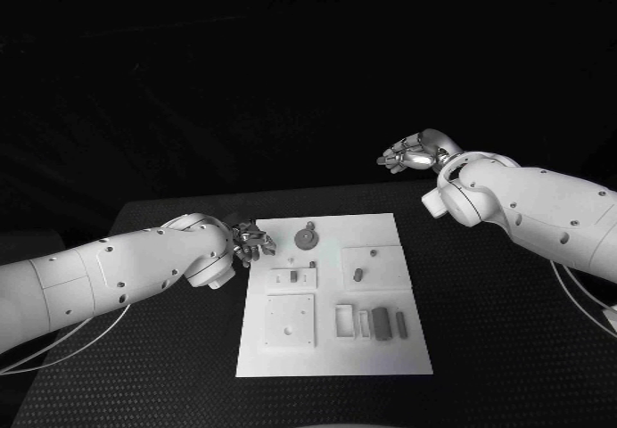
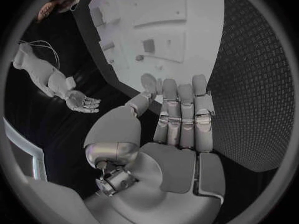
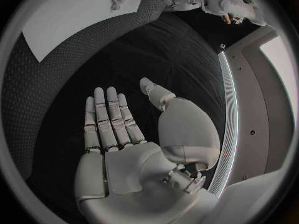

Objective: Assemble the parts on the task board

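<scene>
Here, the white task board point(image 1: 337, 294) lies flat in the middle of the black table point(image 1: 489, 357), its long sides running from the near edge toward the far edge. The left hand point(image 1: 250, 242) hovers at the board's far left corner, fingers curled in and close together; the left wrist view shows them just over the board's edge. The right hand point(image 1: 414, 154) hangs near the table's far right corner, palm flat, fingers extended and empty. On the board, a round grey part with a tab point(image 1: 306, 236) rests near the far edge, small dark parts point(image 1: 360, 274) sit in the square plates at mid-board, and a row of upright grey blocks point(image 1: 374, 323) stands toward the near right corner. The parts look small, stiff and light, probably smooth enough to slip; a fingertip pinch across the opposite sides of each would likely serve best.
</scene>
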